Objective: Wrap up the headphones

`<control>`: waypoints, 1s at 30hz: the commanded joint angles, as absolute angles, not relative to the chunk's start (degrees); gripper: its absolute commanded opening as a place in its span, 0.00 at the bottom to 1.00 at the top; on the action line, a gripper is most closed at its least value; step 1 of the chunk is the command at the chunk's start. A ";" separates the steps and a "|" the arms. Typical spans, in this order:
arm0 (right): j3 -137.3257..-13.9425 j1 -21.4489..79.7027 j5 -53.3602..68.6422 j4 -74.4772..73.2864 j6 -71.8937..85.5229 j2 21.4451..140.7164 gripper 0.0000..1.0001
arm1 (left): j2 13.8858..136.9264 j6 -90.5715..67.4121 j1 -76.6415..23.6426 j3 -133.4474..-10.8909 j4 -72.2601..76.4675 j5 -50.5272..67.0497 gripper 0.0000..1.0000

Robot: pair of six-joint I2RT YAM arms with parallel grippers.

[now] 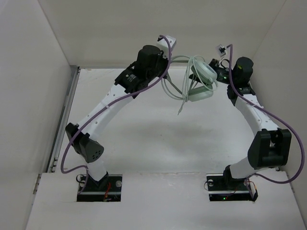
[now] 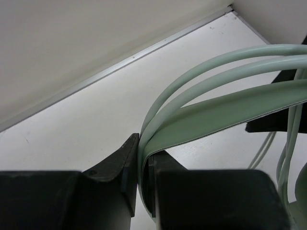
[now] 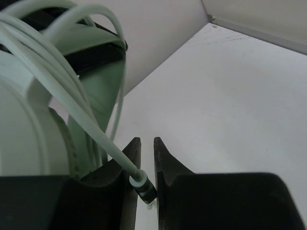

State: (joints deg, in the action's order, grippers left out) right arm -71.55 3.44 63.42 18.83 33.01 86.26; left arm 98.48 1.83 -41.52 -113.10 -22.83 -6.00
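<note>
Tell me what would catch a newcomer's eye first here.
The mint-green headphones, held aloft at the far end of the table. The left gripper pinches their headband; the right gripper pinches the cable by its plug, with loops dangling.

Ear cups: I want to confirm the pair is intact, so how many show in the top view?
2. On the headphones, one ear cup is beside the right tool; the second ear cup is just below it in that view.
</note>
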 commanded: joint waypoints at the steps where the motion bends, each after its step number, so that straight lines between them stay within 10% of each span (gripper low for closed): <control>1: -70.58 3.99 63.99 24.52 35.86 85.78 0.20 | 94.66 -2.63 -40.39 -109.61 -15.82 -5.89 0.03; 30: -79.89 12.17 51.16 -5.18 15.03 103.09 0.24 | 105.46 -11.16 -30.89 -97.12 -12.30 -3.43 0.02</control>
